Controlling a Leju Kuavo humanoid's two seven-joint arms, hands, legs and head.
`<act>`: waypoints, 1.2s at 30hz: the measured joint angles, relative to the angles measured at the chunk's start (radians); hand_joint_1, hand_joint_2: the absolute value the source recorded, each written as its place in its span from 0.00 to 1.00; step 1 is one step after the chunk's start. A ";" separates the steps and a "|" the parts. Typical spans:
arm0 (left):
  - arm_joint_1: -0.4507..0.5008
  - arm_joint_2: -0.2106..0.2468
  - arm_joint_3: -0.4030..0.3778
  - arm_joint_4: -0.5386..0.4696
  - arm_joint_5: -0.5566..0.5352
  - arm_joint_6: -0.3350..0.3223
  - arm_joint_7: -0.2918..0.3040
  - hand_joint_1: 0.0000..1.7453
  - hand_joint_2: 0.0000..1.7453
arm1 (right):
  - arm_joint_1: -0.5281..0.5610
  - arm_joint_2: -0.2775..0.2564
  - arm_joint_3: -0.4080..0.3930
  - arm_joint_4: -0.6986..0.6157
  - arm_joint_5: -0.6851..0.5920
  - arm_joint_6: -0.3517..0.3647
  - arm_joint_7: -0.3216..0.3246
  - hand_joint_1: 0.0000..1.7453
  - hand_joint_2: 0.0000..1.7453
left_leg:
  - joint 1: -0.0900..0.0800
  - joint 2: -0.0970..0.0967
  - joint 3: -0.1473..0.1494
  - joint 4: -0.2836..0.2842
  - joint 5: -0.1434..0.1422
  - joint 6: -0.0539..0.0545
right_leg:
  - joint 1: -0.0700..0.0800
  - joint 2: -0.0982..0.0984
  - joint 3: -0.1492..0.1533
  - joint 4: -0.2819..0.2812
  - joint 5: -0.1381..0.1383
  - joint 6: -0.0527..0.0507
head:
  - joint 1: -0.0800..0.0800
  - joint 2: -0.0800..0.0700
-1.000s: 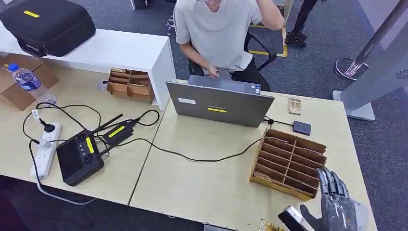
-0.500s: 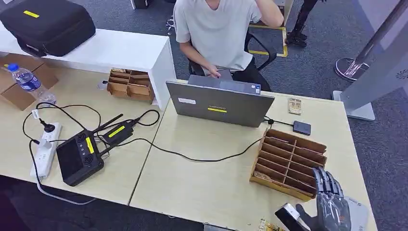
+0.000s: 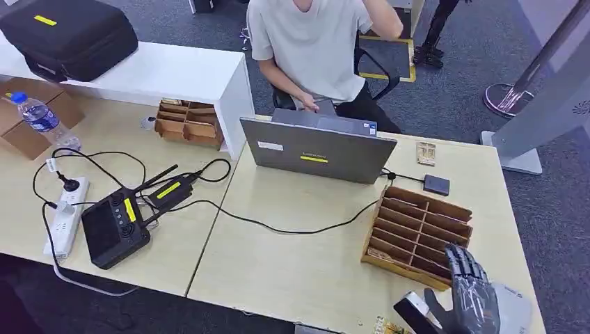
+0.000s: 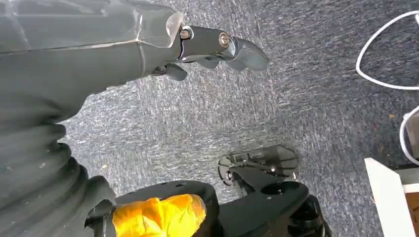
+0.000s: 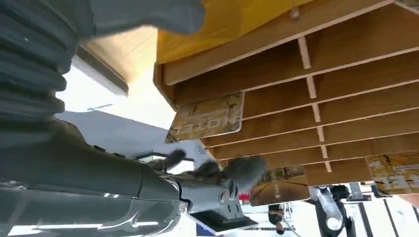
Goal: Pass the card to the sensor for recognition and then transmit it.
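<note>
Bottle (image 3: 43, 120) of water with blue cap, standing at the far left of the light wooden desk (image 3: 292, 264), well apart from both hands. White power strip (image 3: 66, 216) with plugged cables, beside a black handheld controller (image 3: 115, 226) bearing a yellow strip. Black case (image 3: 69, 35) on a white raised counter; small brown tray (image 3: 186, 122) at its foot. Grey laptop (image 3: 316, 149), lid towards the camera, a person in a pale shirt (image 3: 306, 42) seated behind it. Small black sensor box (image 3: 436, 184) on a cable, beyond the fingertips and past the organiser. Wooden slotted organiser (image 3: 417, 233), its near corner just ahead of the fingertips. Right hand (image 3: 469, 299) at the desk's near right edge, dark fingers (image 3: 463, 261) extended and slightly apart, reaching to the organiser's rim, gripping nothing. Cards: one (image 5: 207, 118) projecting from a slot just beyond the fingers in the right wrist view, another (image 5: 281, 185) beside the fingertips, a third (image 5: 395, 173) further along; a loose card (image 3: 426, 153) lies on the desk far past the fingertips, next to the laptop. Left hand (image 4: 148, 49) hanging over grey carpet, fingers (image 4: 237, 47) lightly curled and holding nothing.
</note>
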 joint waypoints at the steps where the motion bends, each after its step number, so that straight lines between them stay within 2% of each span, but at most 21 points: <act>1: 0.000 0.000 0.000 0.000 0.000 0.000 0.000 0.00 1.00 | -0.001 0.000 0.001 0.001 -0.001 0.001 0.000 1.00 1.00 | 0.000 0.000 0.000 0.000 0.000 0.000 | 0.000 0.000 0.000 0.000 0.000 0.000 | 0.000 0.000; 24: 0.000 0.000 0.000 0.000 -0.002 -0.008 -0.001 0.00 1.00 | -0.024 0.006 0.011 0.024 -0.014 -0.005 -0.010 1.00 1.00 | 0.000 0.000 0.000 0.000 0.000 0.000 | 0.000 0.000 0.000 0.000 0.000 0.000 | 0.000 0.000; 30: -0.001 0.000 0.000 0.000 -0.010 -0.003 -0.032 0.00 1.00 | -0.029 0.006 0.015 0.029 -0.017 -0.005 -0.013 1.00 1.00 | 0.000 0.000 0.001 0.000 0.000 0.000 | 0.000 0.000 0.000 0.000 0.000 0.000 | 0.000 0.000; 36: -0.004 0.000 0.000 0.000 -0.008 0.011 -0.033 0.00 1.00 | -0.030 0.006 0.015 0.031 -0.010 -0.008 -0.014 1.00 1.00 | 0.000 0.000 0.001 0.000 0.000 0.000 | 0.000 0.000 0.000 0.000 0.000 0.000 | 0.000 0.000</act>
